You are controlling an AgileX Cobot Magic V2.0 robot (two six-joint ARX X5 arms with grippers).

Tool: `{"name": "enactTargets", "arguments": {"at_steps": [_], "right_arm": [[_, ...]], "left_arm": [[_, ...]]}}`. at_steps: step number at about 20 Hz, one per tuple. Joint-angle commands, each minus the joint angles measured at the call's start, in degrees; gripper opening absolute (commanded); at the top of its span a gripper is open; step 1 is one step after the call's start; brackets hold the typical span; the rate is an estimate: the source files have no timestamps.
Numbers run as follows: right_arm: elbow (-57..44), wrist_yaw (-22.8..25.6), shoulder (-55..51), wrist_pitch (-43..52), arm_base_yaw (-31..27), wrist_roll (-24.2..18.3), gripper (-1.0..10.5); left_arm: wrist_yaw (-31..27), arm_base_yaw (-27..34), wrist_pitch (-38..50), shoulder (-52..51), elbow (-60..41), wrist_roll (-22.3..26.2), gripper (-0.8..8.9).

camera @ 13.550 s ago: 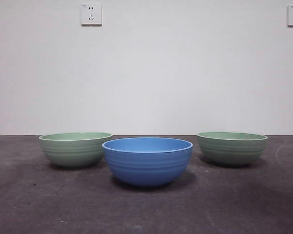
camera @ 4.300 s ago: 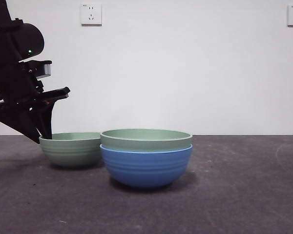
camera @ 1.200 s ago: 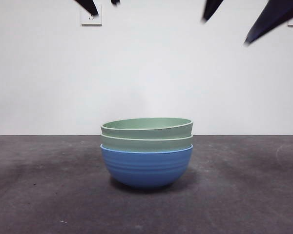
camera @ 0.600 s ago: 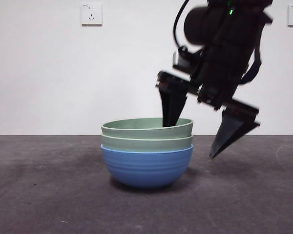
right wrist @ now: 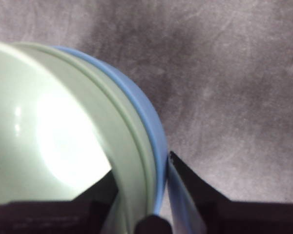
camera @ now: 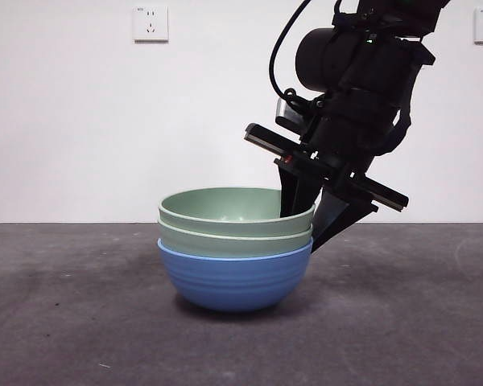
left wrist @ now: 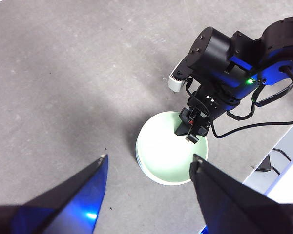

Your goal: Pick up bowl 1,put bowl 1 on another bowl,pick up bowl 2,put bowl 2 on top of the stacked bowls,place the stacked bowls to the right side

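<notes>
Stack (camera: 235, 249) of two green bowls nested in a blue bowl (camera: 233, 277) sits mid-table (camera: 402, 322), tilted. Right gripper (camera: 310, 217) clamps the stack's rim: one jaw inside the top bowl, one outside the blue wall. Left gripper (left wrist: 149, 168) is high above the stack, jaws apart, empty.

Probably a robot lab or test room: a bare white wall (camera: 105, 121) carries two power sockets (camera: 150, 23), and a plain dark grey counter (camera: 64, 322) meets it, with cables (left wrist: 278, 156) trailing at its edge.
</notes>
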Motion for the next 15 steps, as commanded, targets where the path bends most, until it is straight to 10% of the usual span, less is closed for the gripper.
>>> {"name": "enactTargets", "arguments": {"at_steps": [1,8,15], "right_arm": [[-0.7,0.7,0.7,-1.0,0.2,-0.5,-0.1],[-0.3,1.2,-7.5,0.0,-1.5,-1.0,-0.1],[1.1,1.2,-10.4,0.5,-17.9,-2.2,-0.1]], "left_arm": [[-0.1,-0.2,-2.1,0.0,0.0,0.5,2.87],[-0.1,-0.2,-2.0,0.0,0.0,0.7,2.87],[0.1,-0.2,-2.1,0.0,0.0,0.7,2.87]]}}
